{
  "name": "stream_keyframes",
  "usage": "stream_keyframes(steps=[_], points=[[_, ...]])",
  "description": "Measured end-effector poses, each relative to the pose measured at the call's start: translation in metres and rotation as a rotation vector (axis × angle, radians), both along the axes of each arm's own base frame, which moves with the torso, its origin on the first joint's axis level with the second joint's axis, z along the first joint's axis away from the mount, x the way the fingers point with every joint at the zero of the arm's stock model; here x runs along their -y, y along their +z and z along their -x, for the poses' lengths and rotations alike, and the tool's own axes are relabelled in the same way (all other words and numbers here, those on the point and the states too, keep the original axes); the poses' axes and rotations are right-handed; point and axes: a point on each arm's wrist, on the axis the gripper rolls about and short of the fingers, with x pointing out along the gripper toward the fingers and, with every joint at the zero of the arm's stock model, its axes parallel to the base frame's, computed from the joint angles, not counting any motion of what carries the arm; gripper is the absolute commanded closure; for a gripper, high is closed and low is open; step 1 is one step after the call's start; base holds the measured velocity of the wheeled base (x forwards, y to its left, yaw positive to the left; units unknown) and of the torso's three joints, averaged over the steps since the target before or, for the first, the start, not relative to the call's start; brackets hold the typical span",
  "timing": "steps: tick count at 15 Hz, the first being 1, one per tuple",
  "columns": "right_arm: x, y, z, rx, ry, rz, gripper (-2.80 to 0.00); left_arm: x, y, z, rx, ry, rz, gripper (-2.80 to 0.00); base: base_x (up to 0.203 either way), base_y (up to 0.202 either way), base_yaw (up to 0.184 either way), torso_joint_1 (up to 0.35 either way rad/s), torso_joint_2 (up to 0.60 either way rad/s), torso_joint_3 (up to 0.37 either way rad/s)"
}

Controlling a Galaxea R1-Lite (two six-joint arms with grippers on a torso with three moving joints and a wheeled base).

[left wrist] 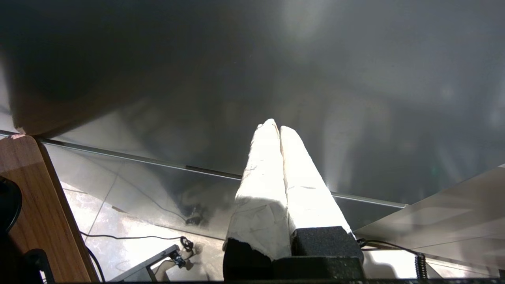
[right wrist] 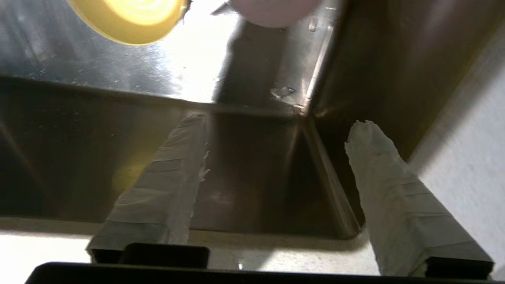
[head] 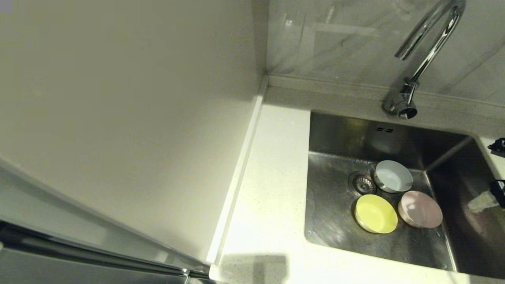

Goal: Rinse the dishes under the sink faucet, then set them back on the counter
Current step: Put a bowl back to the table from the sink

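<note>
Three bowls lie on the floor of the steel sink (head: 335, 221): a pale blue one (head: 393, 176) beside the drain (head: 362, 182), a yellow one (head: 376, 213) and a pink one (head: 420, 209) nearer me. The chrome faucet (head: 428, 47) rises behind the basin, its spout not over any bowl. My right gripper (right wrist: 279, 122) is open and empty over the sink's right near corner, one taped finger (head: 482, 202) showing at the frame edge; the yellow bowl (right wrist: 130, 19) and pink bowl (right wrist: 272, 12) lie beyond it. My left gripper (left wrist: 275, 127) is shut on nothing, low down and away from the sink.
White speckled counter (head: 272, 189) lies left of the sink, with a raised strip (head: 240, 165) against a tall pale panel (head: 118, 98). Grey marbled tiles (head: 347, 39) back the faucet. The left wrist view shows a dark steel front (left wrist: 276, 71), a wooden panel (left wrist: 35, 205) and floor cables (left wrist: 130, 237).
</note>
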Motion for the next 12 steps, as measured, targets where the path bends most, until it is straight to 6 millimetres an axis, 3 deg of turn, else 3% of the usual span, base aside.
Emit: stream_keyframes(steps=[6,12], points=[[-0.022,-0.021,-0.041,-0.053,0.128,-0.068,-2.80,0.000,0.000,0.000,0.000,0.000,0.000,0.00,0.000,0.000,0.000,0.000,0.00,0.000],[-0.013,-0.060,-0.096,0.151,0.270,-0.146,-2.80,0.000,0.000,0.000,0.000,0.000,0.000,0.00,0.000,0.000,0.000,0.000,0.00,0.000]])
